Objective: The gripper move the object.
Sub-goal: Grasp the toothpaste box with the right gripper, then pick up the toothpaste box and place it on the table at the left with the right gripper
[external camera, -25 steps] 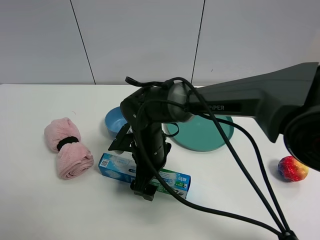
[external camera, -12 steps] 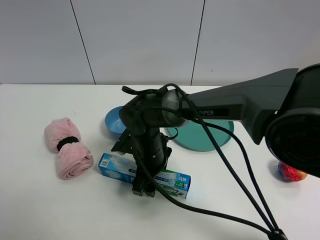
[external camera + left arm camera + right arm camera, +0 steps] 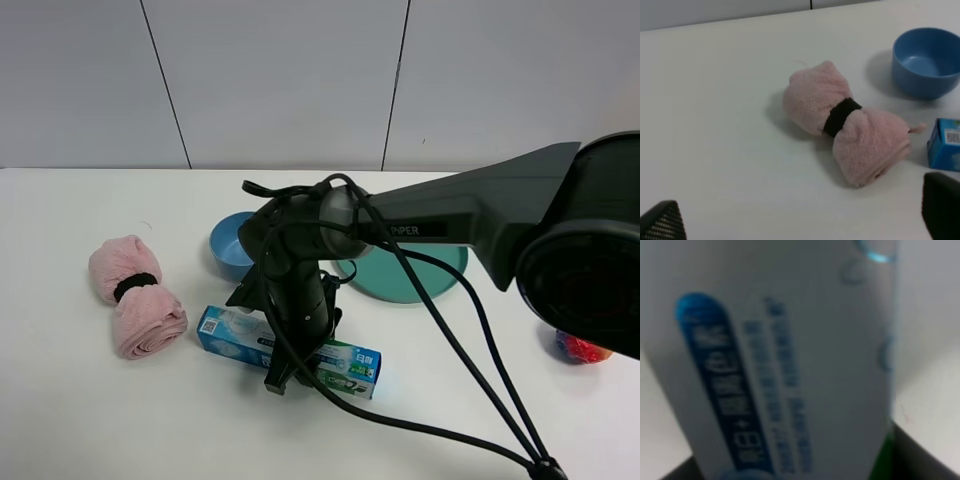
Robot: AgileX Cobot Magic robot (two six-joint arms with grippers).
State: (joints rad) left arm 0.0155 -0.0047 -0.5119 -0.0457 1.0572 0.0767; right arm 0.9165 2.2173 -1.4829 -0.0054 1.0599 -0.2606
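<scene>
The toothpaste box (image 3: pixel 228 333), blue and white with a green end, lies flat on the white table. My right gripper (image 3: pixel 282 378) reaches across the middle and points down over the box's middle, one finger on each long side. In the right wrist view the box (image 3: pixel 790 365) fills the frame, blurred, with dark fingers (image 3: pixel 925 455) against its edges. My left gripper (image 3: pixel 800 225) is open and empty, high over the table, off to the side of the box's QR end (image 3: pixel 945 150). The left arm does not show in the high view.
A rolled pink towel (image 3: pixel 135 300) with a black band lies left of the box and also shows in the left wrist view (image 3: pixel 845 120). A blue bowl (image 3: pixel 232 245) and a teal plate (image 3: pixel 420 270) stand behind the box. A colourful ball (image 3: pixel 578 347) lies far right.
My right gripper has come down lower over the box and shifted slightly left. The box, towel and bowl have not moved.
</scene>
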